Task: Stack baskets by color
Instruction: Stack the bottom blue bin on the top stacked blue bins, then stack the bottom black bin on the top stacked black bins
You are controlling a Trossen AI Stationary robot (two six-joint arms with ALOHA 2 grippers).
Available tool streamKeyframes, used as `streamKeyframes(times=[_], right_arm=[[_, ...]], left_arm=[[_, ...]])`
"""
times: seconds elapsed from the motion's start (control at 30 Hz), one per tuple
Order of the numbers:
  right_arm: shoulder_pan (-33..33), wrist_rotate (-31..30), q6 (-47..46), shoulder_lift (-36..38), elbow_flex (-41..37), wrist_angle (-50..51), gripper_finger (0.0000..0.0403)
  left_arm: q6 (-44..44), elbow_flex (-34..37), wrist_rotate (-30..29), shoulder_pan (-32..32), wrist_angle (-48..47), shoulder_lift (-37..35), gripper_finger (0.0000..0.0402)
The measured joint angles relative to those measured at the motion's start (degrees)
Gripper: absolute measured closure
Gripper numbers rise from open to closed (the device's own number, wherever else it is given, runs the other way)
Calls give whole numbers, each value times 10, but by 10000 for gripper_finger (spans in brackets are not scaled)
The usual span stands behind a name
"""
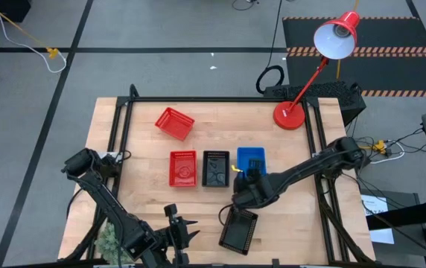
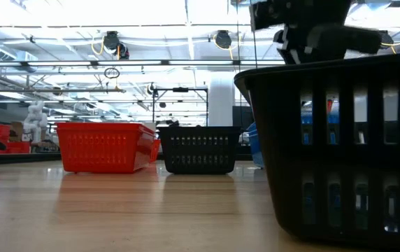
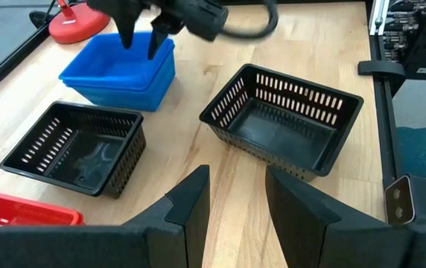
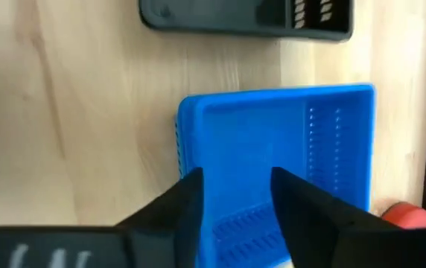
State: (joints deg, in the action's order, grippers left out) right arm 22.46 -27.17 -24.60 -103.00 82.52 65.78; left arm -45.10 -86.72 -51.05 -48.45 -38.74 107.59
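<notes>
Along the table's middle stand a red basket (image 1: pixel 183 168), a black basket (image 1: pixel 215 168) and blue baskets (image 1: pixel 251 159) nested together (image 3: pixel 120 71). Another red basket (image 1: pixel 174 123) lies tilted farther back. A second black basket (image 1: pixel 238 231) (image 3: pixel 280 123) stands near the front edge. My right gripper (image 1: pixel 247 177) (image 4: pixel 235 197) hangs open, pointing down over the near part of the blue stack, with nothing between its fingers. My left gripper (image 1: pixel 176 229) (image 3: pixel 235 208) waits open at the front left, aimed at the baskets.
A red desk lamp stands with its round base (image 1: pixel 289 115) at the table's far right corner, its head (image 1: pixel 337 35) beyond the edge. Black frame rails (image 1: pixel 120 141) run along the table's sides. Bare wood lies at the far middle and near right.
</notes>
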Motion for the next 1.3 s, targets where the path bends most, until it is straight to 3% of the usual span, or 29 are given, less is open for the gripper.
streamKeyframes(times=[0.23, 0.43, 0.73, 0.87, 1.17, 1.3], right_arm=[[31, -31, 13, 60, 0, -34, 215], [82, -31, 26, 122, 0, -52, 217], [172, -33, 15, 204, -10, -68, 222], [195, -33, 17, 239, -41, -94, 222], [204, -32, 14, 309, -108, -134, 222], [204, -31, 14, 332, -134, -152, 222]], left_arm=[[6, 0, 0, 6, 8, 0, 270], [124, 0, 7, 15, 118, 0, 270], [328, 0, 142, 45, 303, 29, 270], [365, -1, 197, 63, 356, 49, 267], [377, -51, 259, 93, 354, 108, 188], [385, -92, 290, 101, 333, 141, 171]])
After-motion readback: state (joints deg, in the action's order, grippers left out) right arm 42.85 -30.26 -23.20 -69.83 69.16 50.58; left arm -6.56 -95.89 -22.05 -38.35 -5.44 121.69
